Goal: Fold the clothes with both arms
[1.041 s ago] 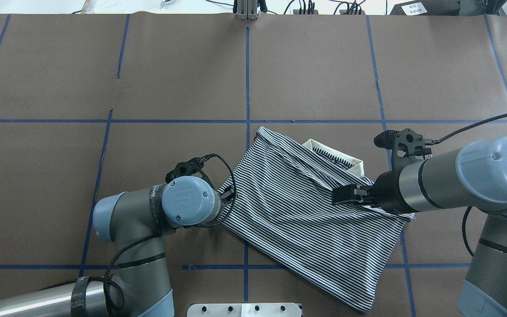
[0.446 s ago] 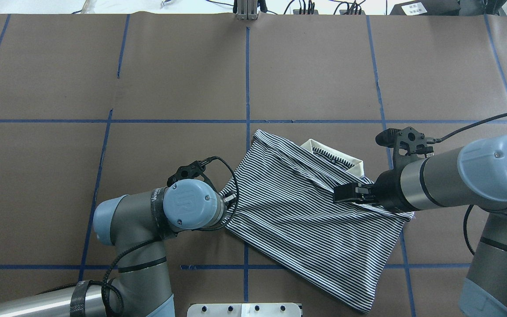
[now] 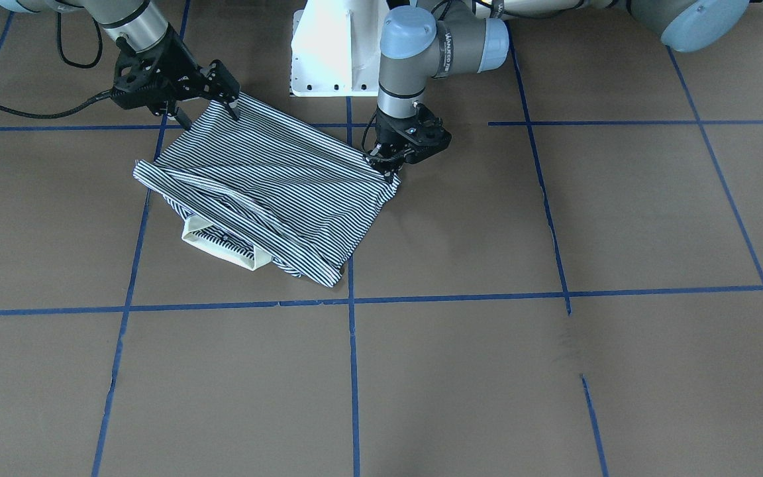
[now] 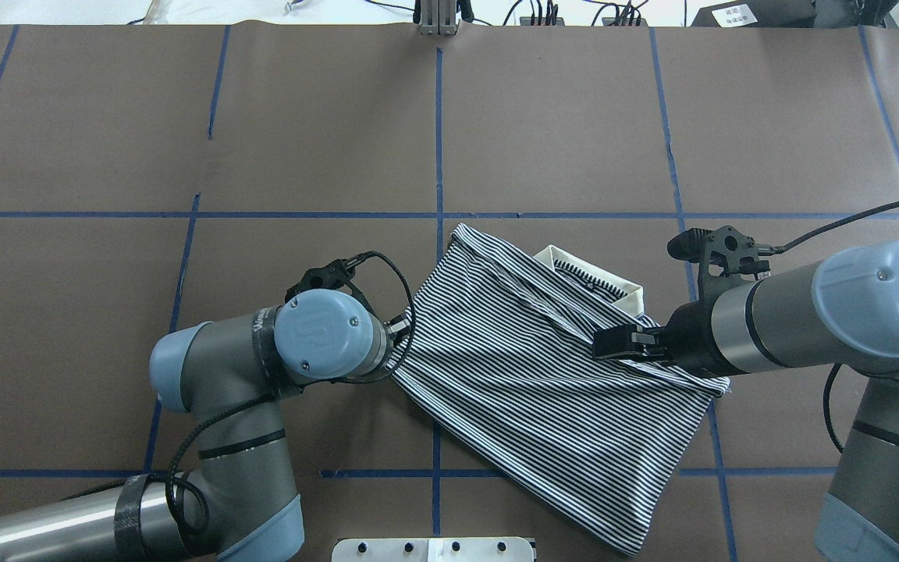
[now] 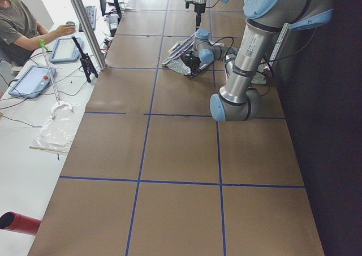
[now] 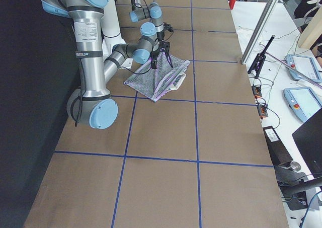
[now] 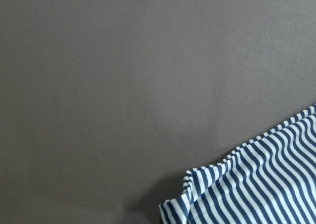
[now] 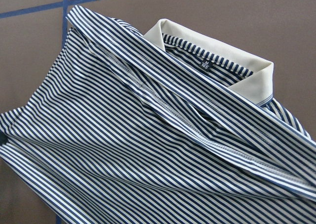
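Note:
The striped polo shirt (image 4: 543,390) lies folded on the brown table, cream collar (image 4: 598,285) on the far side. My left gripper (image 3: 388,165) is shut on the shirt's corner nearest it; in the overhead view it (image 4: 396,329) is mostly hidden under the wrist. My right gripper (image 3: 232,106) is open above the opposite edge of the shirt and shows in the overhead view (image 4: 599,343) too. The near edge is raised at the left gripper. The left wrist view shows only that corner (image 7: 256,184). The right wrist view shows the shirt (image 8: 123,150) and collar (image 8: 222,61), no fingers.
The white pedestal base (image 3: 335,46) stands on the near side of the shirt. Blue tape lines (image 4: 438,140) grid the brown table cover. A metal post (image 4: 438,19) stands at the far edge. An operator (image 5: 22,24) sits at a side desk with tablets.
My left arm has shifted left and away, pulling the shirt's left corner with it; the near edge looks tauter. The right gripper has barely moved.

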Motion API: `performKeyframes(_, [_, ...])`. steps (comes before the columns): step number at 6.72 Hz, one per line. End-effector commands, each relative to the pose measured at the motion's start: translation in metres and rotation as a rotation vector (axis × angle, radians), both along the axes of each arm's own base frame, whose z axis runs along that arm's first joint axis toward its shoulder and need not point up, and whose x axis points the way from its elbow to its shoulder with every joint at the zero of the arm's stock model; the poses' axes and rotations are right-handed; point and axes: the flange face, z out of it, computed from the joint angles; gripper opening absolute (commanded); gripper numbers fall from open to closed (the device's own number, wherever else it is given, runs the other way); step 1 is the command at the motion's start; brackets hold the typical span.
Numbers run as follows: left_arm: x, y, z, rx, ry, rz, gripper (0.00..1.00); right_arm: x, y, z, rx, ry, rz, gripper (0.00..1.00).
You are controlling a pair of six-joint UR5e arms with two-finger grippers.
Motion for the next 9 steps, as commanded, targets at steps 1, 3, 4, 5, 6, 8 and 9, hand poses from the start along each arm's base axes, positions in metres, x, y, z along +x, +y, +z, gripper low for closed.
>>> performKeyframes(1, [-0.034,-0.079,0.026,0.055,-0.067,-0.059,0.00,0.001,0.000,0.000,0.000,0.001,0.000,1.00])
performKeyframes(3, [-0.033,-0.180,0.046,0.165,-0.070,-0.092,0.00,0.001,-0.001,-0.001,0.003,-0.001,0.006,1.00])
performKeyframes(4, [-0.021,-0.239,0.027,0.223,-0.089,-0.091,0.00,0.002,-0.003,-0.002,0.009,-0.001,0.017,1.00])
performKeyframes(5, [-0.019,-0.269,0.015,0.290,-0.063,-0.095,0.00,0.001,-0.004,-0.002,0.015,0.002,0.025,1.00])
performKeyframes(6, [-0.021,-0.277,0.014,0.399,-0.038,-0.129,0.00,0.000,-0.005,-0.002,0.015,0.004,0.027,1.00])
performKeyframes(8, [-0.022,-0.291,0.020,0.445,-0.093,-0.131,0.00,-0.003,-0.007,0.004,0.012,0.016,0.032,1.00])
performKeyframes(9, [-0.028,-0.299,0.028,0.437,-0.107,-0.138,0.56,-0.005,-0.008,0.006,0.013,0.023,0.035,1.00])
